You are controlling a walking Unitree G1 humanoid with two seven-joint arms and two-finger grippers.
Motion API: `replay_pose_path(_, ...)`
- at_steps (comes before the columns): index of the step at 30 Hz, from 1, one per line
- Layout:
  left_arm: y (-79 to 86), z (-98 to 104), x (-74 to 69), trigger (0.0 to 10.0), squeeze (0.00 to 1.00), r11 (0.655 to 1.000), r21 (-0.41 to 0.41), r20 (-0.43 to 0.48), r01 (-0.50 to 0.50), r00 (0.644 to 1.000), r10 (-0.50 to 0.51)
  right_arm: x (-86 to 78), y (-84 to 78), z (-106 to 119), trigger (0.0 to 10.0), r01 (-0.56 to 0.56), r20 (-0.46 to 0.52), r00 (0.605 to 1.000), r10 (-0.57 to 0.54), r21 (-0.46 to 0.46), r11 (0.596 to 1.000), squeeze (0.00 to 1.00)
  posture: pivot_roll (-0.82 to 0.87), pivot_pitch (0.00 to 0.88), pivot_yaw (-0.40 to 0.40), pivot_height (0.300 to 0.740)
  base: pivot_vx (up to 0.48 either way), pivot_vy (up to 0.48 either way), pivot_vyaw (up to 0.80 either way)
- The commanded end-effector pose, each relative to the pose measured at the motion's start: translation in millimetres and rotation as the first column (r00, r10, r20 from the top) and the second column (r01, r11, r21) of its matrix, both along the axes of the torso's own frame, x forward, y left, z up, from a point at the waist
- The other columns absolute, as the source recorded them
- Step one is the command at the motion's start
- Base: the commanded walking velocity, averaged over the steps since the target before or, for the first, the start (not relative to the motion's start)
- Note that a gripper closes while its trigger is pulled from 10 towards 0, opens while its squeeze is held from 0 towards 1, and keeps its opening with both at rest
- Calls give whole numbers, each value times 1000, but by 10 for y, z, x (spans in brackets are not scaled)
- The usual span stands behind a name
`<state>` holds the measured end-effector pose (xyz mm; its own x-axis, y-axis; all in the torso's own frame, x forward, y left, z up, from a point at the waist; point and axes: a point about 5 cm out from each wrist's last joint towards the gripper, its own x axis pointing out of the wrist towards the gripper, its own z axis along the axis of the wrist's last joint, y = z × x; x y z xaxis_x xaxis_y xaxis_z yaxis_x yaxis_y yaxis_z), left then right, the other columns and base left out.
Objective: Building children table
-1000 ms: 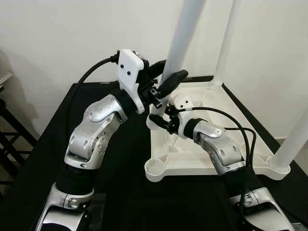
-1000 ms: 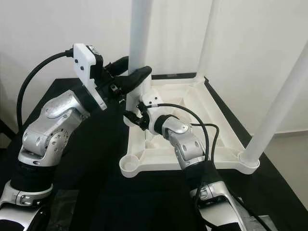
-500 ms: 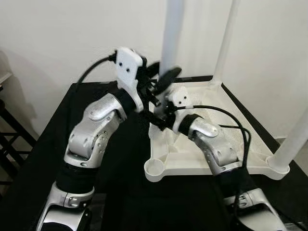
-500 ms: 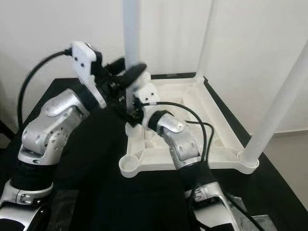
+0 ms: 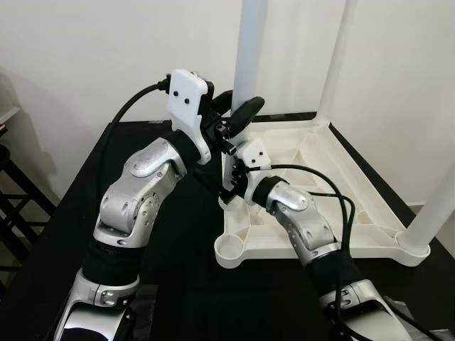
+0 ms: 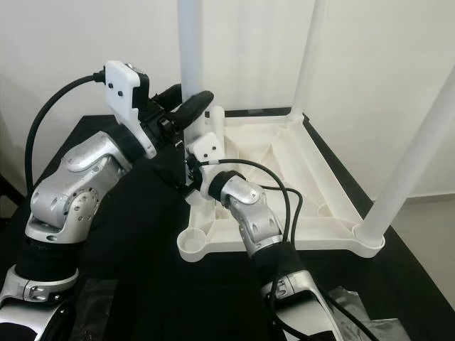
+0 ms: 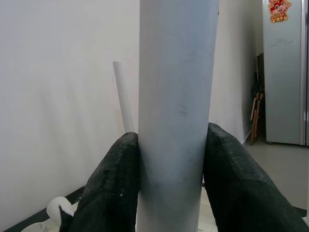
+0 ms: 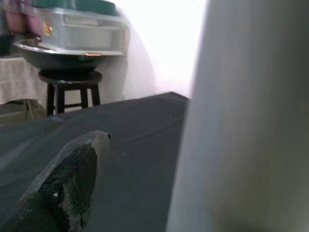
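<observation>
A white children's tabletop lies upside down on a black counter, toward its far right part, close to a white wall. Two white legs stand up from its corners: one at the far right corner and one at the near right corner; a third leg is held in the air. The near left corner socket is empty.

The left pincer is closed around the loose leg well above the tabletop; in the left wrist view its two black fingers press on either side of the white tube. The right pincer reaches in low, at the lower part of that same leg, away from any corner socket. One black finger shows next to the leg in the right wrist view, but whether this pincer is open or closed cannot be told, since the arm hides it from the head views.

A second ago this leg leaned toward the right, away from its socket. Half a second ago it was nearly upright. Now it is held nearly upright in the air at the tabletop's left edge, and the right arm has shifted left to the leg's foot. That suggests the leg is still being moved into position, not yet in a socket. The near left socket still needs a leg.
</observation>
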<state>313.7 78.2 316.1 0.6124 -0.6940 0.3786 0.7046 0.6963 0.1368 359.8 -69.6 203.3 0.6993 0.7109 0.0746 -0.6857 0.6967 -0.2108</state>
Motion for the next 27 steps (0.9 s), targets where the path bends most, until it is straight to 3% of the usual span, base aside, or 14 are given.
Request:
replay_pose_path(1, -16, 94, -51, 0, 0, 1000, -11, 34, 21, 999, -21, 9, 18, -8, 10000, 2, -1, 1000, -2, 10, 1000, 0, -15, 0, 9, 740, 0, 0, 0)
replay_pose_path(2, -19, 98, -55, 0, 0, 1000, -14, 34, 26, 999, -25, 11, 13, 2, 627, 2, 0, 1000, -2, 25, 1000, 0, -15, 0, 8, 740, 0, 0, 0)
replay_pose_path(4, -20, 100, -59, 0, 0, 999, -15, 34, 29, 999, -28, 13, 10, 9, 627, 2, 1, 1000, -2, 35, 999, 0, -15, 0, 8, 740, 0, 0, 0)
replay_pose_path(5, -29, 102, -65, 0, 0, 999, -16, 34, 34, 999, -34, 13, 9, 25, 0, 0, 11, 1000, -1, 41, 999, 0, -18, 0, 11, 740, 0, 0, 0)
replay_pose_path(18, -43, 122, -103, 0, 0, 996, -43, 36, 76, 997, -75, 29, 12, 31, 0, 3, 27, 1000, -4, 41, 999, 0, -18, 0, 11, 740, 0, 0, 0)
replay_pose_path(19, -32, 136, -129, 9804, 1000, 992, -71, 36, 101, 994, -99, 31, 0, 41, 0, 4, 29, 1000, -5, 47, 999, 0, -19, 0, 11, 740, 0, 0, 0)
replay_pose_path(25, 109, 191, -174, 10000, 1000, 973, -177, 33, 150, 989, -147, 44, -76, 122, 0, -2, 35, 999, -1, 97, 995, 0, -22, 0, 12, 740, 0, 0, 0)
replay_pose_path(27, 344, 191, -113, 10000, 1000, 966, -247, 10, 82, 997, -82, 58, -152, 184, 0, -13, 35, 999, 9, 129, 991, 0, -19, 0, 10, 740, 0, 0, 0)
